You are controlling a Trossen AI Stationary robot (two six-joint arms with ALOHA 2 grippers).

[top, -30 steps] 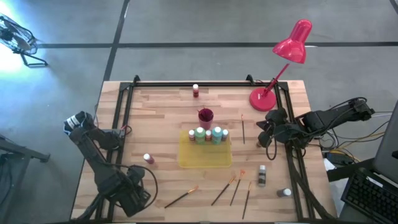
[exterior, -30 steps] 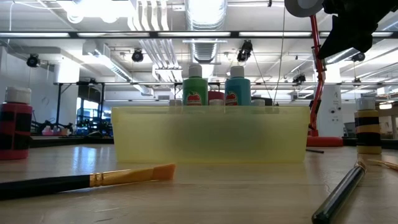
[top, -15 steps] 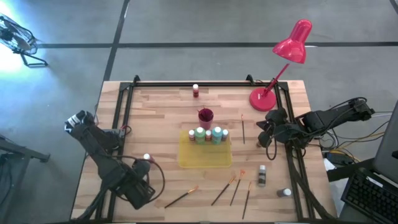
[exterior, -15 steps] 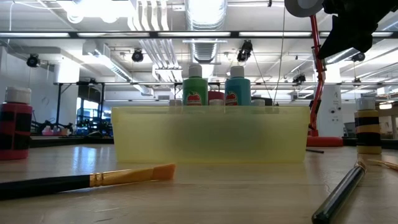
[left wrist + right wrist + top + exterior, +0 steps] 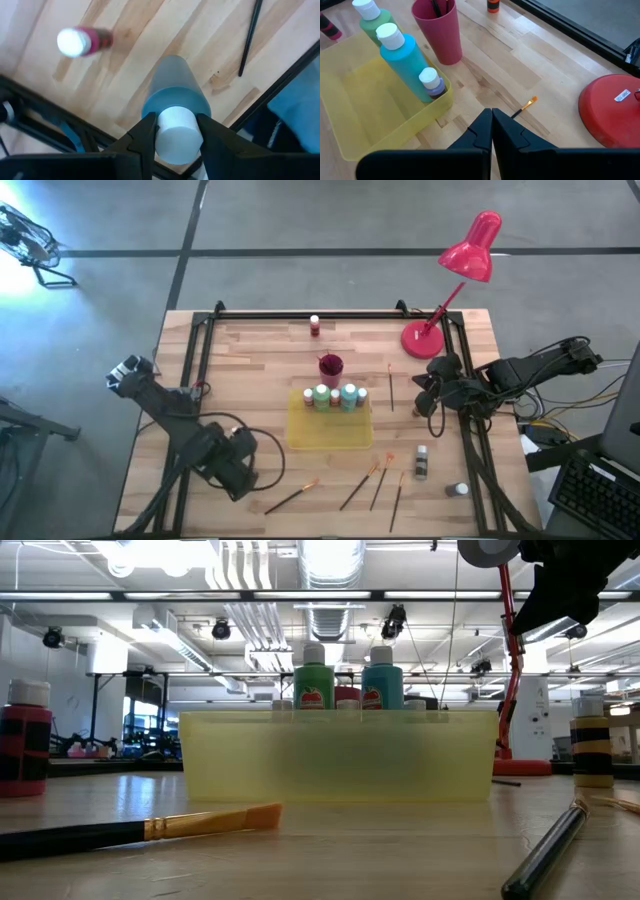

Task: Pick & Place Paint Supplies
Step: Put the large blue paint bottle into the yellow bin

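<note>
My left gripper hangs over the table's near left part, shut on a light blue paint bottle with a white cap. Below it a pink white-capped bottle stands on the wood. The yellow tray at the middle holds green, blue and small bottles at its far end. Several dark-handled brushes lie near the front edge. My right gripper is shut and holds nothing, over the table's right side, next to the tray. My left gripper pinches the blue bottle's white cap between its two fingers, one on each side. The fingers come from above, pointing down. The bottle hangs upright below them, lifted clear of the table.
A magenta cup stands just beyond the tray, a red-labelled bottle at the far edge. A red desk lamp stands at the far right. Two more bottles and a brush lie on the right.
My left gripper has carried the blue bottle up and away from the near left corner, toward the table's middle, rolling about its downward axis. It now stands over the pink bottle. The bottle stays upright in the hold.
</note>
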